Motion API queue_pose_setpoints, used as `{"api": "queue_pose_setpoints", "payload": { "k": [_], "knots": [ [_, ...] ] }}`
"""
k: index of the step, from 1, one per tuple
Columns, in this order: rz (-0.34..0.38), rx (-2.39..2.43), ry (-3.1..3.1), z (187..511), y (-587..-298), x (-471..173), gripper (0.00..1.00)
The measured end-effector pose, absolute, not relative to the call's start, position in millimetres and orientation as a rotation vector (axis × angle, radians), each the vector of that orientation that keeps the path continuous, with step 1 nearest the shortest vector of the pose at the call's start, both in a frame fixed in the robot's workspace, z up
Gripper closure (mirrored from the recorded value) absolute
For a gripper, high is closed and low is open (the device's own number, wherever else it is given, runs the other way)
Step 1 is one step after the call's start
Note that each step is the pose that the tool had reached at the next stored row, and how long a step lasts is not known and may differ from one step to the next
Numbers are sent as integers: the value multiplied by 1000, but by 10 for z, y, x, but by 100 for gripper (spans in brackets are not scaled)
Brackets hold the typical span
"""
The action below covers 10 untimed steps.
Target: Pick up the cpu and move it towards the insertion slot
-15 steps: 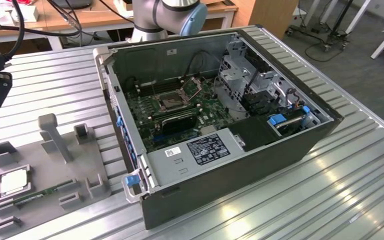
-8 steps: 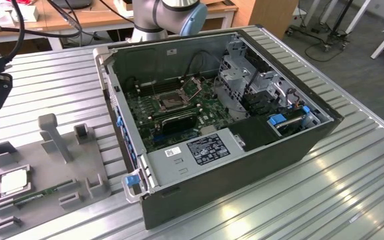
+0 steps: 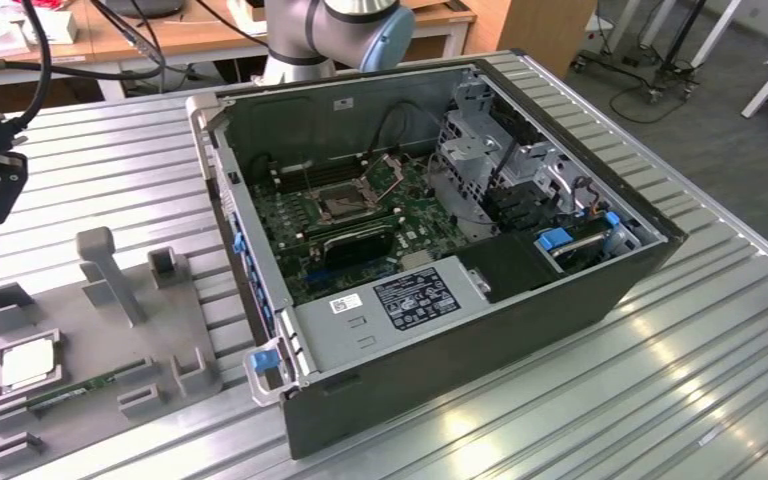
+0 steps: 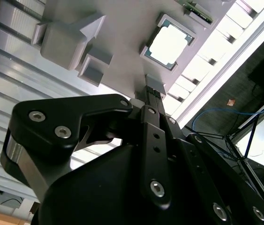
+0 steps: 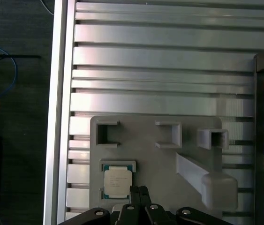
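Cpu (image 5: 117, 180) seated in grey fixture (image 5: 146, 159); end effector (image 5: 139, 190) closed, empty, hovering just beside it.

The cpu (image 3: 24, 362) lies flat, silvery top up, in a grey holder (image 3: 84, 350), at eight o'clock from the dark, metal-framed insertion slot (image 3: 343, 204) in the exterior view.

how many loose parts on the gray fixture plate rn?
2. The cpu sits in its square pocket at the gray plate's edge on the exterior view's left; the memory stick lies just beside it, toward the right. Nothing seems hidden.
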State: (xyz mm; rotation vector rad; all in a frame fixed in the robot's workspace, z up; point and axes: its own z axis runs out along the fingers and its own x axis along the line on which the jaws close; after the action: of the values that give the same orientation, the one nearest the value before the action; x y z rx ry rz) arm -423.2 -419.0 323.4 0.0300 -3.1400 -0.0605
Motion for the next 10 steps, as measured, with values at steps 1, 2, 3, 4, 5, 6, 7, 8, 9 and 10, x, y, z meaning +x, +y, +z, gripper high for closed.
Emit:
{"api": "queue_pose_setpoints", "payload": {
  "k": [1,2,3,4,5,6,7,8,9,10],
  "knots": [
    [-60,30,-3140,3234,-4197,-4232,89],
    [-61,30,-3140,3234,-4198,-4232,89],
    [-61,30,-3140,3234,-4200,-4232,89],
    [-61,30,-3140,3234,-4202,-4232,89],
    [-60,30,-3140,3235,-4204,-4232,89],
    [-61,30,-3140,3234,-4206,-4232,89],
    [-61,30,-3140,3234,-4208,-4232,89],
    [-61,30,-3140,3234,-4211,-4232,89],
    [-61,30,-3140,3233,-4212,-4232,89],
    [-61,30,-3140,3232,-4214,-4232,89]
  ]
}}
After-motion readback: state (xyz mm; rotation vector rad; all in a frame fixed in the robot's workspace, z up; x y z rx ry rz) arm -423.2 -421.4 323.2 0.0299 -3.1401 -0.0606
